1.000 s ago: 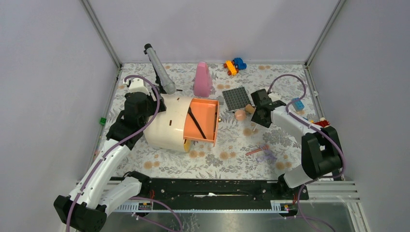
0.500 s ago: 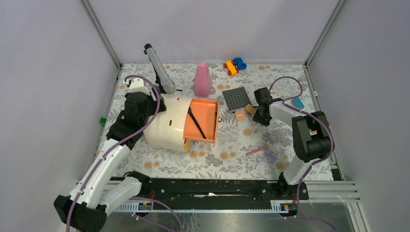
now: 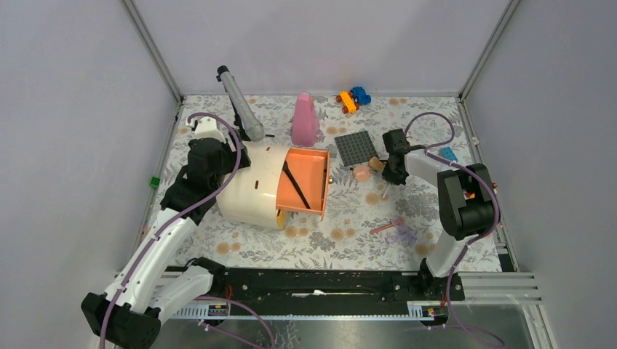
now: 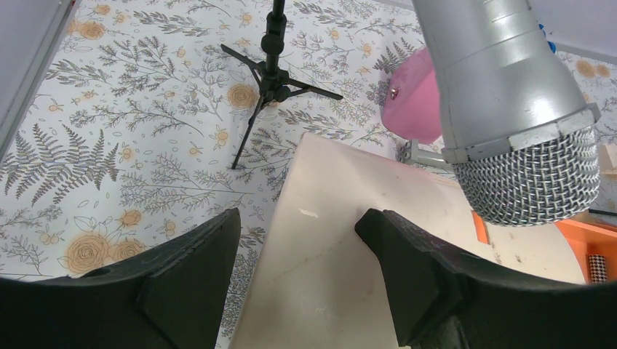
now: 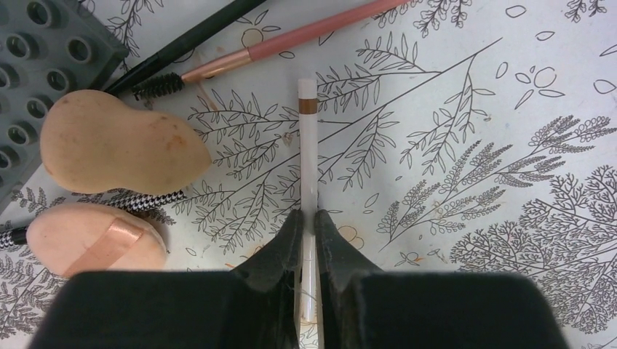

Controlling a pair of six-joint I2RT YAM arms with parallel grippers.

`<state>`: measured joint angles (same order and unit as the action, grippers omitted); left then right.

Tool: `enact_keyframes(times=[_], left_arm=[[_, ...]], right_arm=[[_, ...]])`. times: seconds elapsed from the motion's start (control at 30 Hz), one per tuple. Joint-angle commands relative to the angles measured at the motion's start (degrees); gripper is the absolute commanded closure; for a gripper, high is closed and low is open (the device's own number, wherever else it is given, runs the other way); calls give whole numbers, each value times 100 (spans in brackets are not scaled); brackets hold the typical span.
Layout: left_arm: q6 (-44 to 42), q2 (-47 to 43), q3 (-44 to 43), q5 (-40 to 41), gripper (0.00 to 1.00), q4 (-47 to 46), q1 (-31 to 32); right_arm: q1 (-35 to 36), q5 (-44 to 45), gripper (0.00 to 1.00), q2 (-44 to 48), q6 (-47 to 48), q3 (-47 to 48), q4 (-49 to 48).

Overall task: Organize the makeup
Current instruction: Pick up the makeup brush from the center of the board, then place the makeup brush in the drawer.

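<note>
"Makeup [image 3: 361, 173], where's it rn?"

"Mostly a loose cluster on the floral table [image 3: 436, 116], right of centre, by the dark grey studded plate [image 5: 44, 51]. The peach egg-shaped sponge [image 5: 120, 142], matte & a bit stained, sits up against the plate's edge. The round puff [image 5: 94, 236] w/ a shiny strap is just beside it, and a houndstooth handle [image 5: 149, 198] lies btwn them. One black brush [image 3: 295, 185] lies diagonally in the orange drawer [image 3: 320, 156] of the cream rounded organiser [image 3: 247, 193]."

"Right end effector?"

"I see the right end effector [image 5: 308, 217] pressed together on a thin white pencil [image 5: 308, 145]. It's smooth, has a brown band near the tip and lies flat on the table. A black handle & a glossy pink spoolie wand lie just beyond its tip, not touching it."

"Left?"

"Left end effector [image 4: 298, 225] is spread, holding nothing, over the organiser's matte cream top. A metal-mesh mic [image 4: 509, 109] on a black tripod [image 4: 273, 73] crowds that side. The pink cone bottle [image 4: 415, 102] is behind it."

"Vs 1 s ago?"

"My right arm's elbow has swung in toward centre and now partly covers the blue brick [image 3: 449, 153]. The end effector itself came down & closed. Left arm, drawer & cluster look unchanged."
</note>
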<state>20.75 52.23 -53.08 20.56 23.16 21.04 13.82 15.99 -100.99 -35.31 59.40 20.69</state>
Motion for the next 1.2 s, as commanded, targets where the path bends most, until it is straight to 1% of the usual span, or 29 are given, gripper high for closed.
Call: enact_keyframes(times=[0.0, 0.1, 0.23, 0.37, 0.47, 0.53, 0.57, 0.67, 0.73, 0.87, 1.0, 1.17], left_arm=[[-105, 1, 54, -75, 25, 55, -21], [-107, -2, 52, -70, 25, 57, -21], [-105, -10, 52, -74, 25, 57, -21], [-100, -15, 52, -71, 25, 59, -22], [-99, -8, 52, -78, 25, 57, -21], [-105, -12, 52, -83, 25, 55, -21], [-106, -16, 52, -80, 25, 57, -23], [-107, -28, 52, -61, 25, 56, -21], [-107, -30, 52, -61, 25, 57, -21], [-107, -32, 52, -61, 25, 55, -21], [-99, -37, 52, -52, 25, 62, -21], [-98, -37, 52, -52, 25, 67, -21]], right_arm=[[-29, 270, 93, 211, 71, 141, 322], [-29, 204, 97, 639, 190, 132, 352], [-33, -72, 97, 1362, 221, 166, 417], [40, -613, 97, 2091, 134, 416, 563], [373, -854, 97, 2497, 15, 809, 686], [781, -853, 97, 2659, -81, 1274, 750], [1097, -857, 97, 2707, -141, 1485, 773], [1711, -1110, 96, 2729, -320, 2005, 657], [2107, -1318, 96, 2682, -432, 2247, 489], [2887, -1324, 96, 2472, -542, 2576, 358], [3431, -1208, 96, 2223, -681, 2605, 269], [3892, -1007, 94, 1936, -776, 2611, 275]])
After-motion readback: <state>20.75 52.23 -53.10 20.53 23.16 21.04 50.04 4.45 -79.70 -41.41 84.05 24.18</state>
